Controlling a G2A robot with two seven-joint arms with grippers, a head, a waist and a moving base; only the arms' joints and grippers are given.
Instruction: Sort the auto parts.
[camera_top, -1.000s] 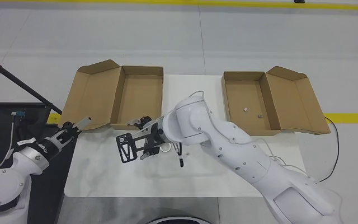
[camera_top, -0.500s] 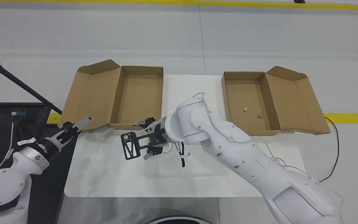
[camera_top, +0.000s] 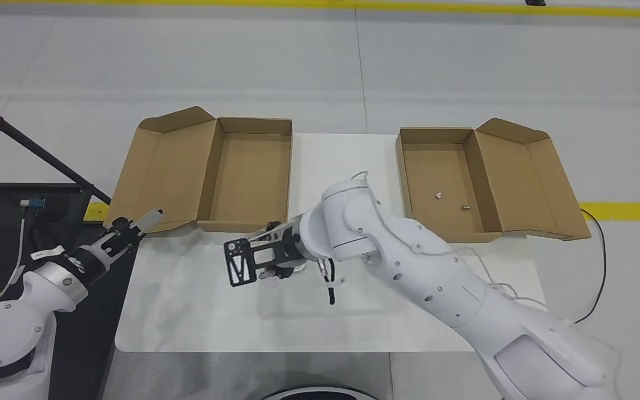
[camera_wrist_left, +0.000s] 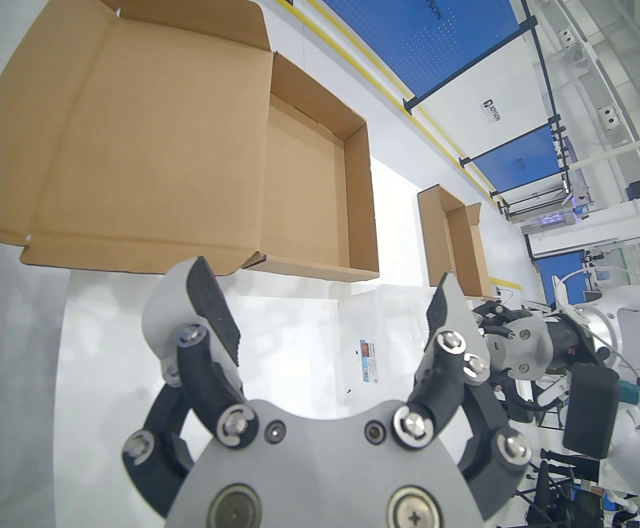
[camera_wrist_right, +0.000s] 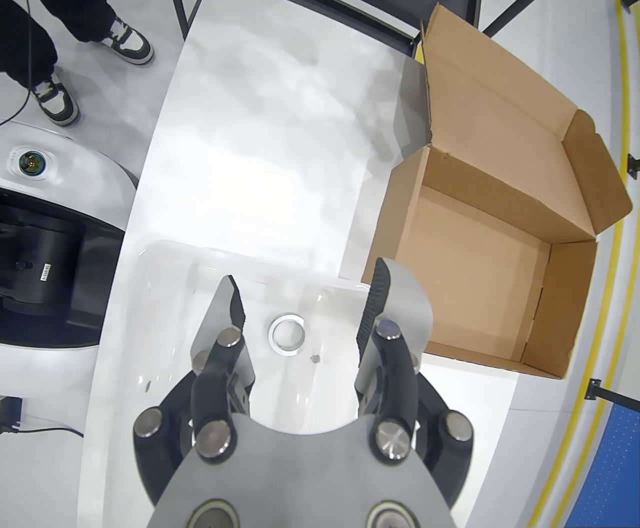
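Observation:
My right gripper (camera_wrist_right: 306, 280) hangs partly open high above a clear plastic tray (camera_wrist_right: 165, 260) on the white table. A silver ring (camera_wrist_right: 286, 334) lies on the tray's floor directly under the gap between the fingers, with a small dark part (camera_wrist_right: 315, 358) beside it. From above, this gripper (camera_top: 278, 250) is over the table's left-centre, near the front of the left cardboard box (camera_top: 250, 180). My left gripper (camera_wrist_left: 324, 277) is open and holds nothing. It sits off the table's left edge (camera_top: 135, 225), pointing toward the left cardboard box.
The left box (camera_wrist_right: 480, 260) is open, its lid flap folded outward. The right cardboard box (camera_top: 435, 180) holds two small parts (camera_top: 438, 195) (camera_top: 466, 207). The white table (camera_top: 200, 310) has bare room in front. A person's shoes (camera_wrist_right: 127, 35) show beyond the table.
My right gripper has shifted a little to the right, toward the table's middle, closing partway. The left arm has not moved.

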